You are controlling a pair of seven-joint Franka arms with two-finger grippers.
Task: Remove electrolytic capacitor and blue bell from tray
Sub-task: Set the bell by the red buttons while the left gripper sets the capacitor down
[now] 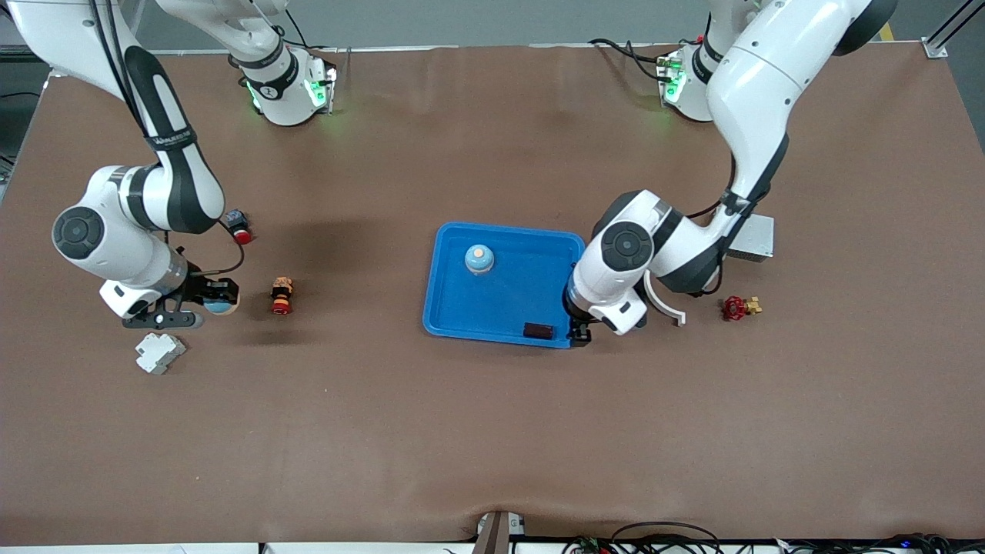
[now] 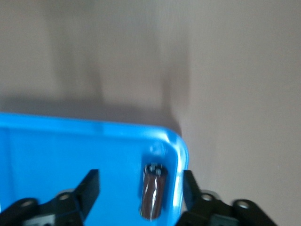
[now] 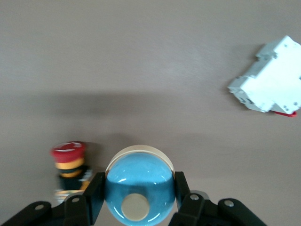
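1. My right gripper (image 3: 136, 197) is near the right arm's end of the brown table (image 1: 492, 431). Its jaws are squeezed onto a round blue bell with a cream base (image 3: 139, 186), one finger on each side.
2. A red and yellow push button (image 1: 282, 296) stands just beside that bell, toward the tray.
3. A white plastic block (image 1: 159, 352) lies on the table close by, nearer the front camera than my right gripper.
4. My left gripper (image 2: 138, 188) is a little above the corner of the blue plastic tray (image 1: 462, 323) that is nearest the front camera, at the left arm's end.
5. Its jaws are partly open. One finger is above the inside of the tray and one is above or just past the rim.
6. A small dark brown capacitor (image 2: 153, 197) lies in that corner below the fingers. I cannot see them touching it.
7. A second blue bell (image 1: 479, 259) sits in the tray, farther from the front camera.
8. A red valve handle (image 1: 739, 308) lies on the table toward the left arm's end.
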